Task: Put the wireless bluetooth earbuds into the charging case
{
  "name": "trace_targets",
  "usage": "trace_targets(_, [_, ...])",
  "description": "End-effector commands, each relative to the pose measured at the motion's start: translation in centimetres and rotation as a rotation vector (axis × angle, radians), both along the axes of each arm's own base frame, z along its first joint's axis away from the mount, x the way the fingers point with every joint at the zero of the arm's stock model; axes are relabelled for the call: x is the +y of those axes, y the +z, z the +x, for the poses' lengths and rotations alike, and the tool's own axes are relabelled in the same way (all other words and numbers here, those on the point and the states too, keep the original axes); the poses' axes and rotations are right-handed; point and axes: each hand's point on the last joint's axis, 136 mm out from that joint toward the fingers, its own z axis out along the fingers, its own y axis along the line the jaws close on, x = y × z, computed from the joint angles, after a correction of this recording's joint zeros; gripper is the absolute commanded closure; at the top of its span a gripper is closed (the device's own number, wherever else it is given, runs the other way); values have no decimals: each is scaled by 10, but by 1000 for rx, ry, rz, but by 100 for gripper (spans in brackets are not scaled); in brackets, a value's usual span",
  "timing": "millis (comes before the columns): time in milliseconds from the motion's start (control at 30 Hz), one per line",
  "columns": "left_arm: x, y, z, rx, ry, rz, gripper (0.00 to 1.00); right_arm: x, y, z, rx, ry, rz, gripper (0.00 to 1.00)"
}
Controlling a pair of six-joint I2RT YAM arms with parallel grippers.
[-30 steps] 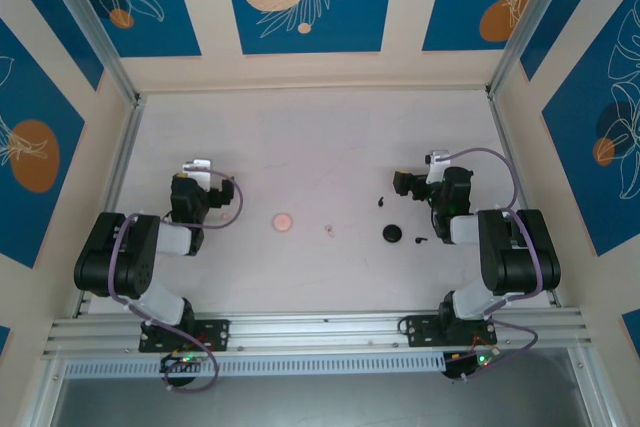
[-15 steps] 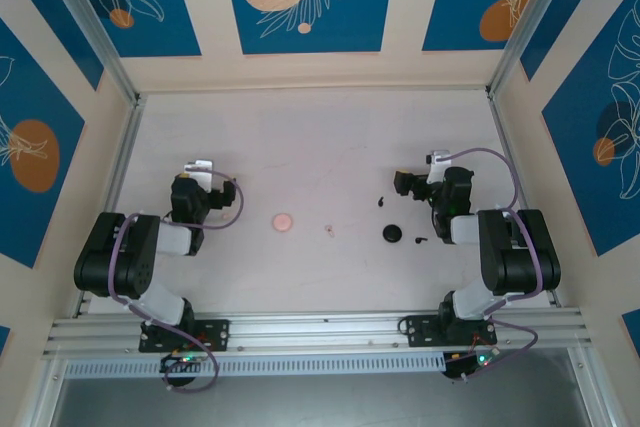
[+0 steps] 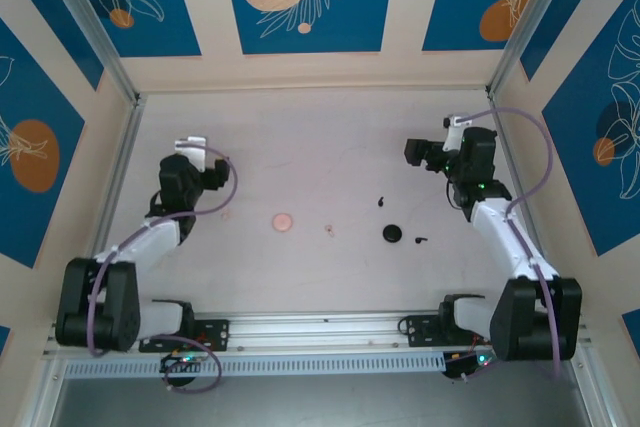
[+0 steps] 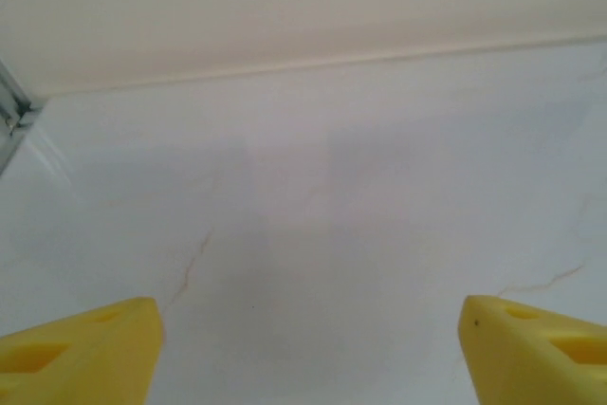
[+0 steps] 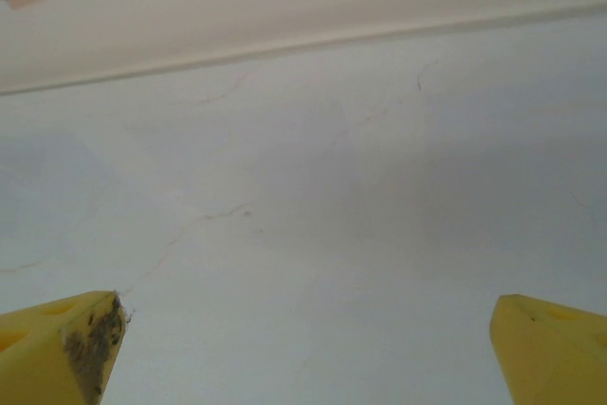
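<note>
Two tiny black earbuds lie on the white table right of centre, one (image 3: 381, 200) farther back and one (image 3: 419, 241) nearer. Between them sits the round black charging case (image 3: 392, 235). My right gripper (image 3: 424, 153) hovers behind and to the right of them, away from all three. Its yellow fingers (image 5: 66, 343) stand wide apart over bare table, so the right gripper (image 5: 308, 324) is open and holds nothing. My left gripper (image 3: 192, 153) is far off on the left side. Its yellow fingers (image 4: 85, 353) are also spread with nothing between them, and the left gripper (image 4: 308, 320) is open.
A small pink disc (image 3: 283, 220) lies near the table's middle, with a tiny speck (image 3: 328, 231) to its right. Cream walls with blue panels close in the table at the back and sides. An aluminium rail (image 3: 320, 332) runs along the near edge.
Both arms have unfolded from their tucked poses. Each gripper has moved away from the near edge toward the back wall, the right one also a little to the right.
</note>
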Motion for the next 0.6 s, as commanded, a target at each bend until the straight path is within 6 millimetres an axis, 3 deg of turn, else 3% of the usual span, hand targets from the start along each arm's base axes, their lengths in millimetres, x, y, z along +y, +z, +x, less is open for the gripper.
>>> trace_targets(0, [-24, -12, -27, 229, -57, -31, 23, 3, -42, -66, 395, -54, 58, 1])
trace_targets(100, [-51, -8, -41, 330, -111, -32, 27, 18, -47, -97, 549, -44, 116, 0])
trace_targets(233, [-91, -22, -63, 483, -176, 23, 28, 31, -64, -129, 741, -70, 169, 8])
trace_targets(300, [-108, -33, -74, 549, -219, 58, 28, 38, -70, -139, 812, -82, 197, 13])
trace_targets(433, [-123, -56, -85, 650, -221, 97, 28, 50, -84, -153, 928, -117, 221, 15])
trace_targets(567, [-137, -63, -86, 672, -240, 69, 29, 63, -98, -160, 1020, -143, 250, 17])
